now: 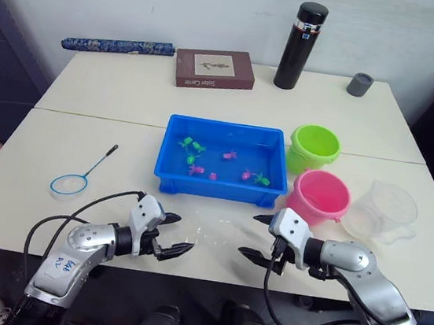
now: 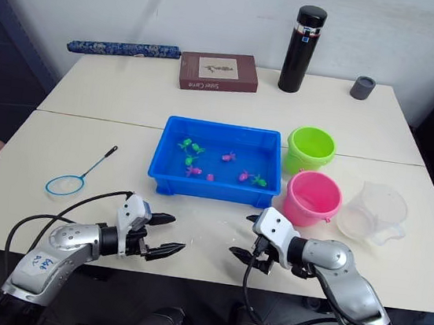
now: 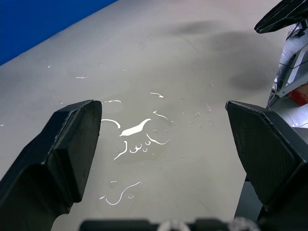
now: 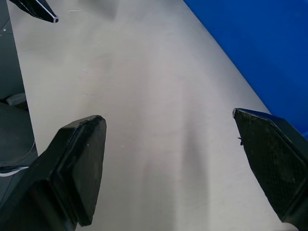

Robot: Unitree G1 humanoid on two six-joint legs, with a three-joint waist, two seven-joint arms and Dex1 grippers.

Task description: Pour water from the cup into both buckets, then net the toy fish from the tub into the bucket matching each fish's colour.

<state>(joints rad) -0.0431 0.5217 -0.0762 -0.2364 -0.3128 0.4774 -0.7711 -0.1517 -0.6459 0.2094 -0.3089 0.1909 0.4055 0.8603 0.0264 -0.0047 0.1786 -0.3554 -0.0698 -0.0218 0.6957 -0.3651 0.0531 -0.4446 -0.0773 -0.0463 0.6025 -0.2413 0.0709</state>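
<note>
Bright, even indoor light; soft shadows, glinting droplets on the table, sharp focus throughout.

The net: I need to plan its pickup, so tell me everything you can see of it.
The net is a small round hoop with a blue rim on a thin blue shaft ending in a black grip. It lies flat on the white table, left of the blue tub, handle pointing away toward the tub's side. Nothing touches it; the left gripper, open, hovers nearer the table's front edge.
</note>
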